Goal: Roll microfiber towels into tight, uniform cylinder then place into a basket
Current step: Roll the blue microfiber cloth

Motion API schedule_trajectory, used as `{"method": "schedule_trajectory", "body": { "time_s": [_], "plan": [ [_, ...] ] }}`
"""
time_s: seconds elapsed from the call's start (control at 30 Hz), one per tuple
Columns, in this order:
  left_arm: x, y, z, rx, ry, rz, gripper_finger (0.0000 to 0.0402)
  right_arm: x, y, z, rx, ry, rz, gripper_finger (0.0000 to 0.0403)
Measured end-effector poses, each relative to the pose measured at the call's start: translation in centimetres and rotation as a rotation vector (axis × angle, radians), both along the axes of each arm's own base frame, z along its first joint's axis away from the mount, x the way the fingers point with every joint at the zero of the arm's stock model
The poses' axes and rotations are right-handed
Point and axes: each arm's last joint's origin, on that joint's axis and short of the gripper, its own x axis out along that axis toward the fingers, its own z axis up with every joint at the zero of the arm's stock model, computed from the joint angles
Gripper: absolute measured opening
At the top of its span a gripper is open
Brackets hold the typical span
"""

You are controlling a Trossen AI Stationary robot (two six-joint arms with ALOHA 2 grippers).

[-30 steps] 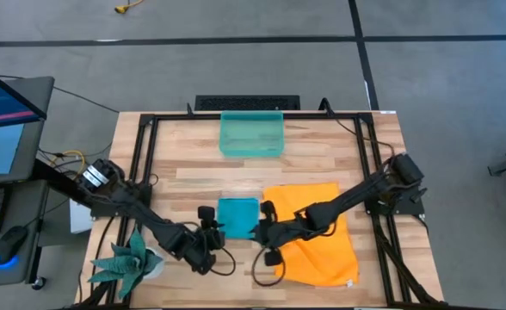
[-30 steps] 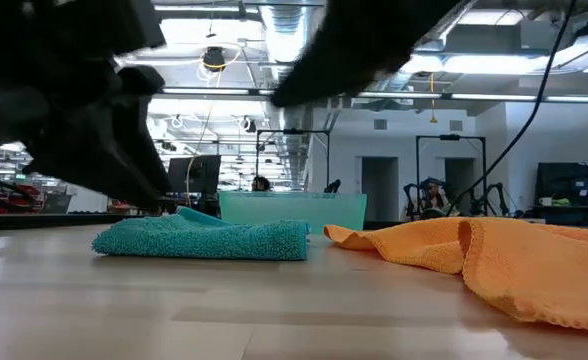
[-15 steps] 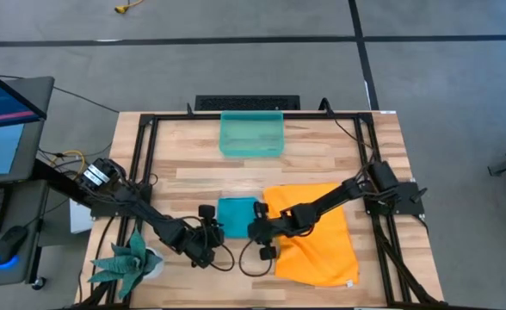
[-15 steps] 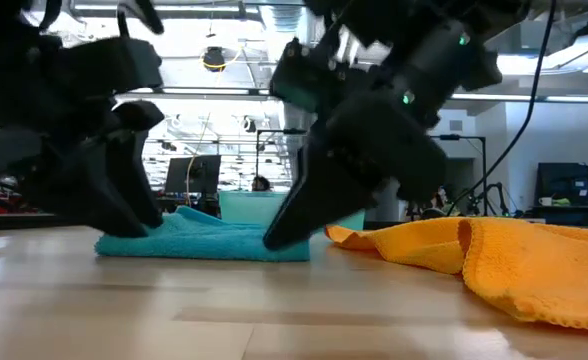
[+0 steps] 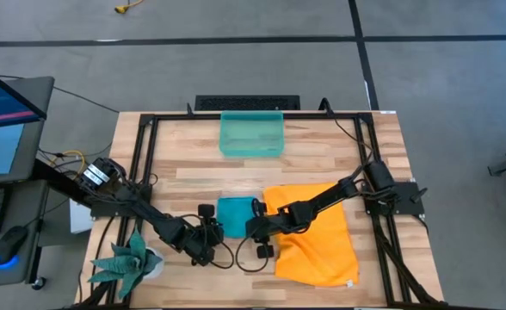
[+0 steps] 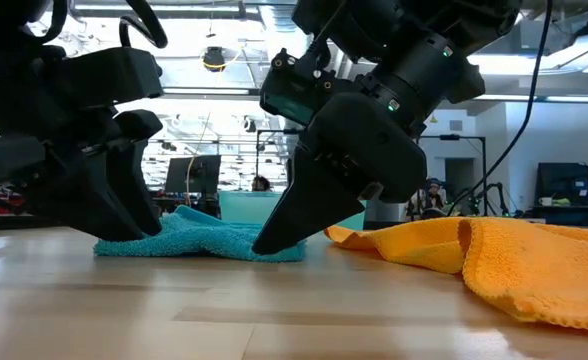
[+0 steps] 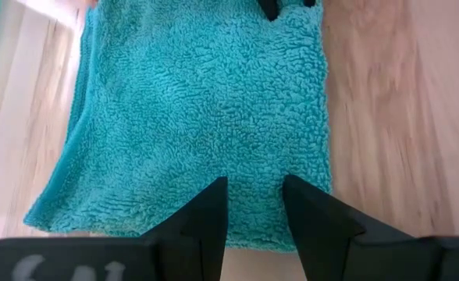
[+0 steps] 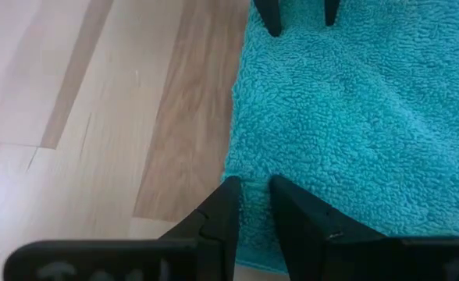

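The teal microfiber towel lies flat on the table near its front edge. The larger orange towel lies rumpled just to its right, one edge folded up. The teal-green basket stands at the far middle. My left gripper is down at the teal towel's near left corner. My right gripper is at its near right corner. Both are open by a narrow gap, and pile shows between the fingers. My left gripper sets its two fingertips on the teal towel's top, just inside its left edge near the near corner. It comes slanting down from the table's left. Nothing is pinched, and the towel lies flat on the table. My right gripper has its fingertips on the teal towel at its right edge, close to the near corner. It slants down from the table's right, and its tip reaches the pile. The towel lies flat, with no cloth gathered between the fingers.
A green spiky plant stands at the near left corner, beside my left arm. A black metal frame runs along the table's sides and back. Bare wood lies between the towels and the basket.
My right gripper has come down and toward the table's left, from above the orange towel's edge to the teal towel's near right corner. My left gripper has sunk a little onto the near left corner. The teal towel has stayed flat in place.
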Motion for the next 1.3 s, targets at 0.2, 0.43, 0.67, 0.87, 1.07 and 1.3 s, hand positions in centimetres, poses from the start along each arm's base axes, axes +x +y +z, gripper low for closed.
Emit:
{"method": "schedule_trajectory", "body": {
  "time_s": [0.2,0.43,0.67,0.87,1.07,1.3],
  "plan": [
    [0.0,0.0,0.0,-0.001,0.001,-0.001,0.0122,-0.1,0.0,0.0,-0.004,0.002,0.005,0.0102],
    [0.0,0.0,0.0,-0.002,0.001,-0.001,0.0122,0.2,0.2,0.7,-0.009,0.015,0.010,0.0102],
    [0.4,-0.3,0.4,-0.017,-0.004,-0.007,0.0122,0.5,0.6,1.7,-0.034,0.095,0.017,0.0102],
    [1.0,-0.8,1.4,-0.011,0.011,-0.029,0.0122,1.2,1.4,3.0,-0.031,0.085,0.031,0.0102],
    [1.3,-1.9,2.9,0.036,0.016,-0.036,0.0122,1.2,2.3,4.4,-0.058,0.154,0.050,0.0102],
    [0.3,-4.4,5.3,0.155,-0.016,-0.047,0.0122,0.0,4.4,6.2,-0.234,0.234,0.034,0.0102]
  ]
}}
